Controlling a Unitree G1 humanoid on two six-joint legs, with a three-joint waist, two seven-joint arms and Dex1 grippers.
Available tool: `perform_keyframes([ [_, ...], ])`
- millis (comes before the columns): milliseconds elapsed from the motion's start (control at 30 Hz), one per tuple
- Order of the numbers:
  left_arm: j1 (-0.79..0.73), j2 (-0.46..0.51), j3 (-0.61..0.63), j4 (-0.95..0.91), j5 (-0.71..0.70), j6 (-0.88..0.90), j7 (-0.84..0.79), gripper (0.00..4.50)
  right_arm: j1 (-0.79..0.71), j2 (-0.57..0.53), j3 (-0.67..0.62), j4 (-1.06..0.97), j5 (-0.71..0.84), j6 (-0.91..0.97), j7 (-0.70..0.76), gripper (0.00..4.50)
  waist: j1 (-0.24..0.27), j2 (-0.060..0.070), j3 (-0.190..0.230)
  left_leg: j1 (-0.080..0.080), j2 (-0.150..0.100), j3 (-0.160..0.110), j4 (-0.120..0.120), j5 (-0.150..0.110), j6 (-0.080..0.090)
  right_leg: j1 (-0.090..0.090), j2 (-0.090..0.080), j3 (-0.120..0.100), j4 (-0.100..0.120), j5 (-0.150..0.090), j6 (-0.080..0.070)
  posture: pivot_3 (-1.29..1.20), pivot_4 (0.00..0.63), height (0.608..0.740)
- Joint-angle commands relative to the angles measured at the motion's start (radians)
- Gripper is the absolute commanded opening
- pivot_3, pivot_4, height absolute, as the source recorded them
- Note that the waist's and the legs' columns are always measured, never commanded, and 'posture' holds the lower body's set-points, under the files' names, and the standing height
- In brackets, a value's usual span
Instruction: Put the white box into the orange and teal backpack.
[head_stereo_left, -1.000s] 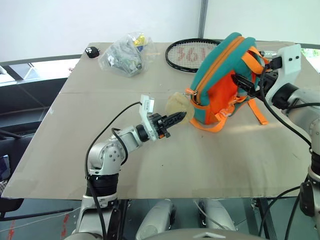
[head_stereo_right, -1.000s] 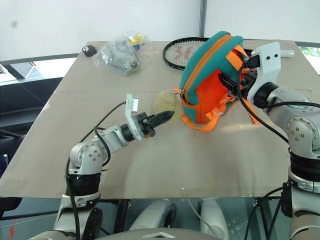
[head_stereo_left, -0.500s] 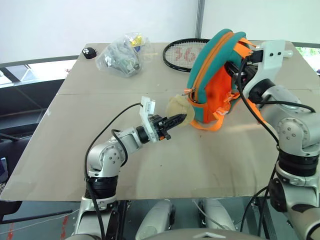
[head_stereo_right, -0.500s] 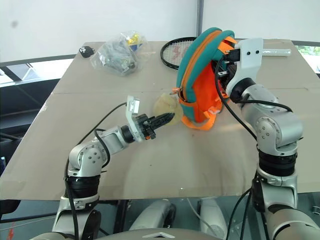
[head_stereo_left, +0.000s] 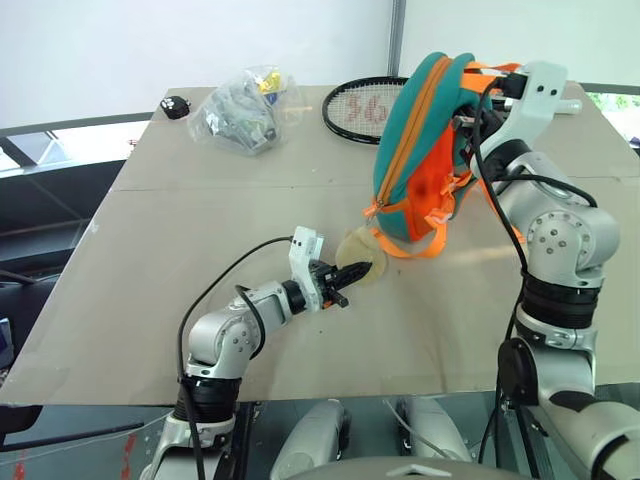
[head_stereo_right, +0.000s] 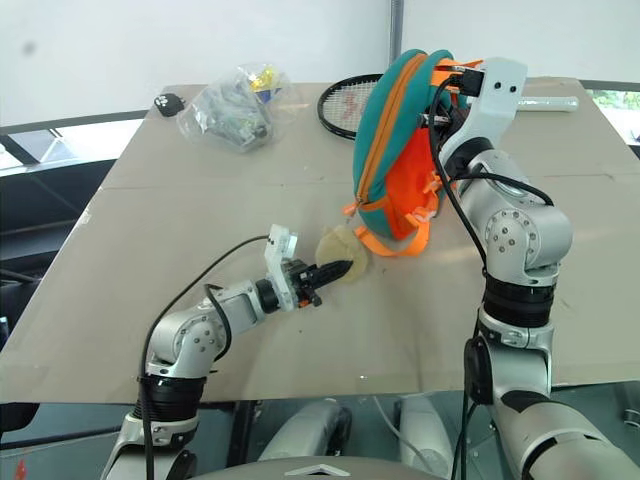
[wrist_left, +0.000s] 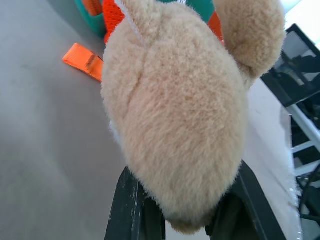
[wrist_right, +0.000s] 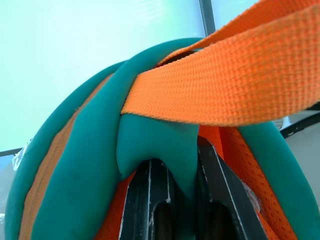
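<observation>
On the surface, backpack: the orange and teal backpack (head_stereo_left: 425, 150) stood upright toward two o'clock of the middle, its lower edge on the surface (head_stereo_left: 150, 270), zipper edge facing the near-left.
Right end effector: the right end effector (wrist_right: 172, 192) was raised at the backpack's top, fingers clamped on a teal loop there, with an orange strap (wrist_right: 240, 80) crossing just above.
Left end effector: the left end effector (head_stereo_left: 345, 276) lay low near the middle of the surface, fingers pinched on the tan plush toy (head_stereo_left: 362, 268) just at the backpack's base.
White box: I could not see the white box from where I stood.
Far edge: a black tennis racket (head_stereo_left: 362, 108) lay at twelve o'clock behind the backpack; a clear plastic bag (head_stereo_left: 243, 110) sat at eleven o'clock, a small black object (head_stereo_left: 174, 104) beside it.
</observation>
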Motion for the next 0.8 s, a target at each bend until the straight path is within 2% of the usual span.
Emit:
perform_keyframes([
  [33,0.004,-0.016,0.003,0.057,0.072,-0.061,0.035,0.32,0.003,-0.083,-0.029,-0.094,-0.006,-0.041,0.061,0.04,0.002,0.0,0.0,0.0,0.0,0.0,0.0,0.0,0.0,0.0,0.0,0.0,0.0,0.0,0.0,0.0,0.15,0.739],
  [100,-0.002,-0.029,0.031,0.038,0.064,-0.122,0.015,0.32,0.082,-0.184,0.055,-0.144,-0.035,-0.038,0.179,0.04,0.005,0.0,0.0,-0.001,0.0,0.0,0.0,0.0,0.0,0.0,0.0,0.0,0.0,0.0,0.0,0.0,0.15,0.739],
  [133,0.001,-0.022,0.042,0.019,0.066,-0.157,-0.005,1.1,0.121,-0.213,0.065,-0.162,-0.025,-0.034,0.22,0.0,0.004,0.0,0.0,-0.001,0.0,0.0,0.0,0.0,0.0,0.0,0.0,0.0,-0.001,0.0,0.0,0.0,0.15,0.739],
  [167,0.007,-0.013,0.058,0.0,0.061,-0.189,-0.028,1.31,0.163,-0.256,0.077,-0.177,-0.022,-0.038,0.273,0.0,0.003,0.0,0.0,-0.001,0.0,0.0,0.0,0.0,0.0,0.0,0.0,0.0,-0.001,0.0,0.0,0.0,0.15,0.739],
  [200,0.018,-0.003,0.069,-0.018,0.058,-0.216,-0.052,1.67,0.2,-0.3,0.092,-0.189,-0.034,-0.05,0.316,0.75,0.001,0.0,0.0,-0.001,0.0,0.0,-0.001,0.0,0.0,0.0,0.0,0.0,-0.002,0.0,0.0,0.0,0.15,0.739],
  [233,0.029,0.014,0.077,-0.041,0.055,-0.228,-0.067,2.13,0.234,-0.337,0.096,-0.197,-0.039,-0.058,0.356,1.03,-0.002,0.0,0.0,-0.001,0.0,0.0,-0.001,0.0,0.0,0.0,0.0,0.0,-0.002,0.0,0.0,0.0,0.15,0.739],
  [333,0.057,0.07,0.088,-0.102,0.063,-0.256,-0.103,3.65,0.315,-0.429,0.074,-0.23,-0.003,-0.064,0.477,2.52,-0.005,0.0,0.0,0.0,0.0,0.0,-0.002,0.0,0.0,-0.001,0.0,0.001,-0.001,0.0,0.0,0.0,0.15,0.739],
  [400,0.077,0.112,0.095,-0.146,0.064,-0.269,-0.128,4.47,0.362,-0.485,0.043,-0.252,0.038,-0.063,0.565,3.38,0.0,0.0,0.0,0.0,0.001,0.0,-0.002,0.0,0.0,0.0,0.0,0.002,-0.001,0.0,0.0,0.0,0.15,0.739],
  [467,0.106,0.154,0.112,-0.196,0.05,-0.265,-0.148,4.5,0.421,-0.542,-0.003,-0.275,0.083,-0.066,0.656,4.43,0.005,0.0,0.0,0.0,0.001,0.0,-0.001,0.0,0.0,0.0,0.0,0.002,-0.001,0.0,0.0,0.0,0.15,0.739],
  [567,0.174,0.223,0.158,-0.271,0.03,-0.265,-0.179,4.5,0.545,-0.619,-0.095,-0.322,0.186,-0.045,0.799,4.43,0.011,0.0,0.0,-0.001,0.001,-0.001,-0.001,-0.001,0.001,0.001,0.0,0.001,-0.004,0.0,0.0,0.0,0.15,0.739],
  [667,0.238,0.27,0.201,-0.316,0.021,-0.273,-0.2,4.5,0.656,-0.667,-0.166,-0.345,0.236,-0.041,0.874,4.43,0.018,0.0,0.0,0.0,0.001,-0.001,-0.003,-0.001,0.002,0.002,0.0,0.001,-0.006,0.0,0.0,0.0,0.15,0.739],
  [800,0.38,0.34,0.283,-0.342,0.063,-0.308,-0.227,4.5,0.879,-0.693,-0.255,-0.36,0.169,-0.118,0.956,4.43,0.028,0.0,0.0,0.002,0.001,-0.001,-0.002,-0.001,0.002,0.005,0.0,0.001,-0.006,0.0,0.0,0.0,0.15,0.739],
])
